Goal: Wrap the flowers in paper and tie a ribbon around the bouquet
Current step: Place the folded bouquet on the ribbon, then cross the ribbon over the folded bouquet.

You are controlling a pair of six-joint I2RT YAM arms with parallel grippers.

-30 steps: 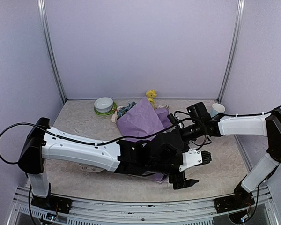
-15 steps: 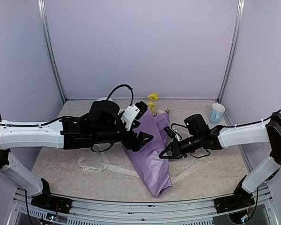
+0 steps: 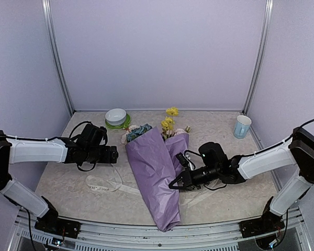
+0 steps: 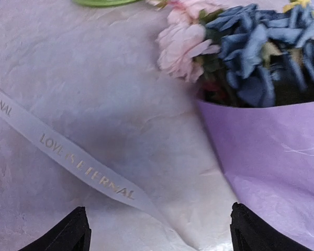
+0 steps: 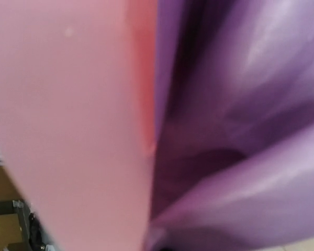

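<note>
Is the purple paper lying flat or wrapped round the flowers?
Wrapped. The paper forms a long cone around the flowers, blue and pink heads poking from its wide end; the ribbon lies untied.

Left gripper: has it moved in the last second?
Yes. The left gripper swung left across the bouquet, from the near right side to a spot just in front of the bowl.

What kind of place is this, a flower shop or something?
Probably a robot test booth, not a shop: plain wall panels on metal posts enclose one table, where a left arm and right arm flank a single paper-wrapped bouquet.
</note>
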